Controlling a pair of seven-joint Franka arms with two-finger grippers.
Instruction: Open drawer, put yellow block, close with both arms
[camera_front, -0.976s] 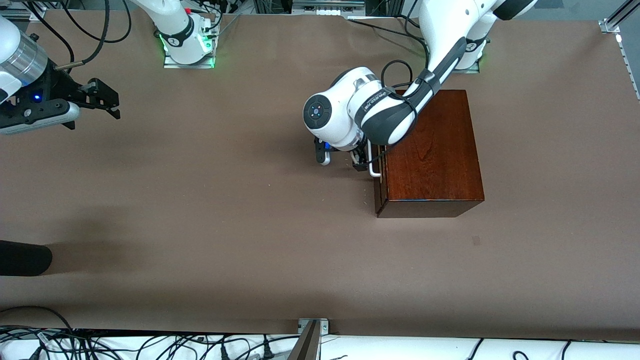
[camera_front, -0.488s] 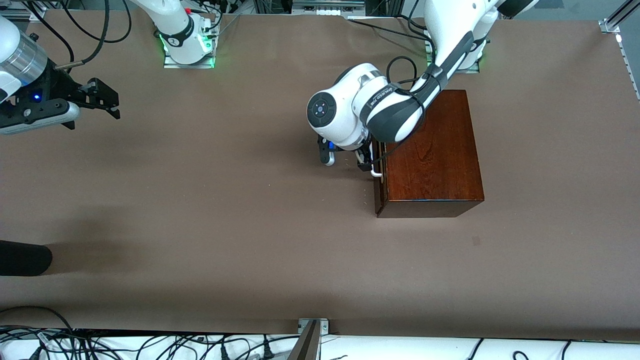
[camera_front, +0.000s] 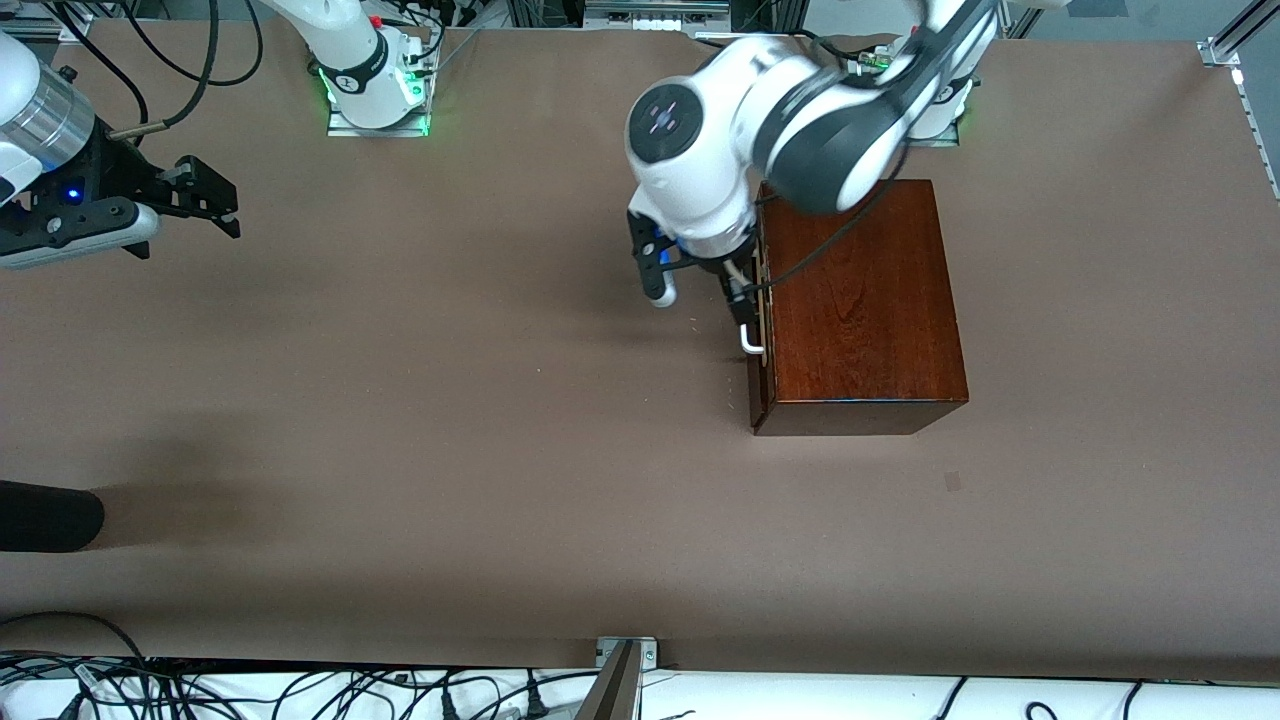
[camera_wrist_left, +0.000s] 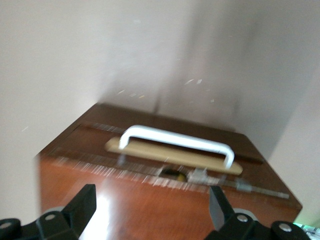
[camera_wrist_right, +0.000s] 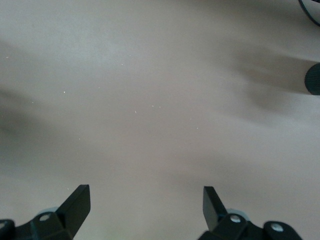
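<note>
The mahogany box (camera_front: 865, 300) stands at the left arm's end of the table. Its drawer (camera_front: 757, 385) is pushed in or nearly so, and the white handle (camera_front: 750, 342) faces the right arm's end. My left gripper (camera_front: 742, 300) is open and empty, raised over the box's top edge above the handle. In the left wrist view the handle (camera_wrist_left: 177, 142) lies past the open fingers (camera_wrist_left: 85, 205). A pale strip lies under the handle. A speck of the yellow block (camera_wrist_left: 173, 174) shows in a narrow gap. My right gripper (camera_front: 215, 200) waits open and empty over bare table.
A black rounded object (camera_front: 45, 515) lies at the table's edge at the right arm's end, nearer the camera; it also shows in the right wrist view (camera_wrist_right: 313, 79). Cables run along the near edge (camera_front: 300, 690). The arm bases (camera_front: 375, 95) stand along the top.
My left arm's wrist has lifted and swung toward its base, raising the gripper off the handle. The box, the drawer and the right arm have not moved.
</note>
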